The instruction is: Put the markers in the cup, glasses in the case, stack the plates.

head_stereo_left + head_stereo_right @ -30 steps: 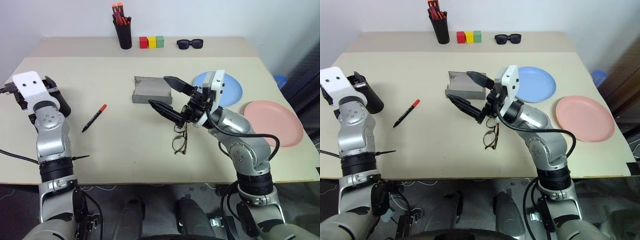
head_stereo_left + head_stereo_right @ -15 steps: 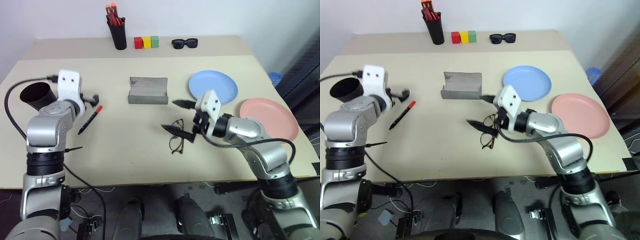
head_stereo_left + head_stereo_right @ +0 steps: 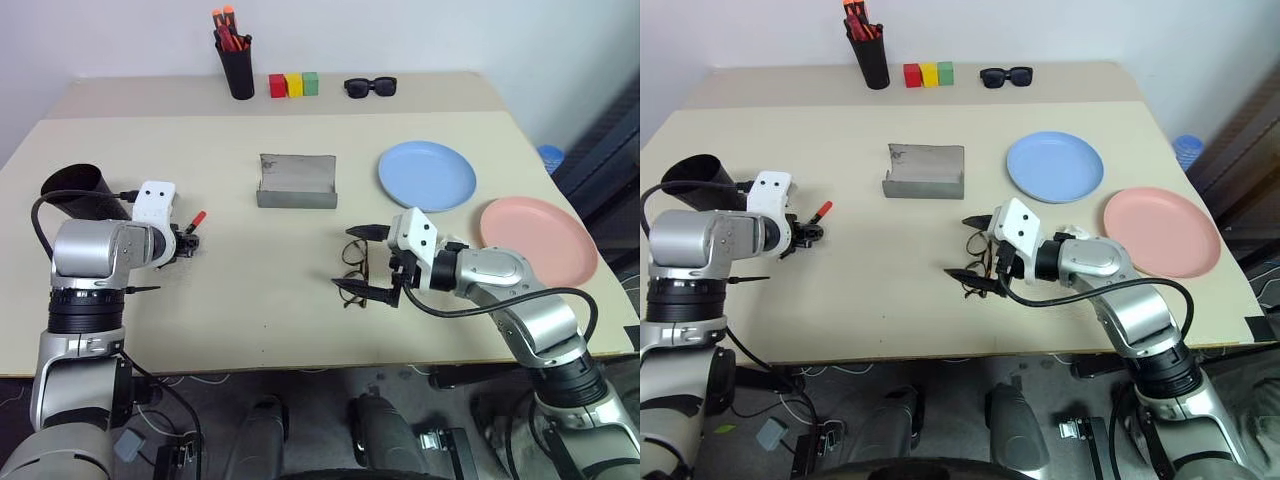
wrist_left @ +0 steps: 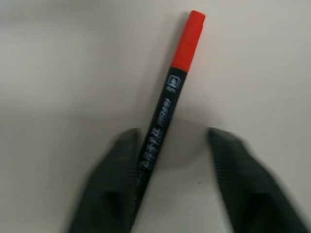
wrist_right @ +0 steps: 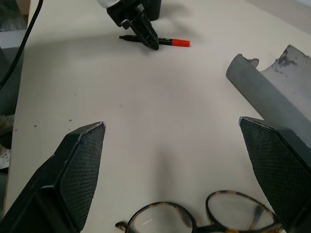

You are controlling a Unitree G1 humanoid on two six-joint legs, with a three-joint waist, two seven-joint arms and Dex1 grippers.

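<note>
Head stereo pair looks forward and down over the whole table point(image 3: 300, 280) from mid distance. Left wrist cam sits close above the marker point(image 4: 167, 104), facing down. Right wrist cam looks low across the tabletop over the glasses point(image 5: 204, 218), sharing that marker.

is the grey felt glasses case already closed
No, the grey felt glasses case lies open on the beige table, its lid standing up, with nothing inside.

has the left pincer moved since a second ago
Yes. The left pincer has come down from near the table's left edge and toward the grey case; its fingers now straddle the red-capped marker beside the black cup.
</note>
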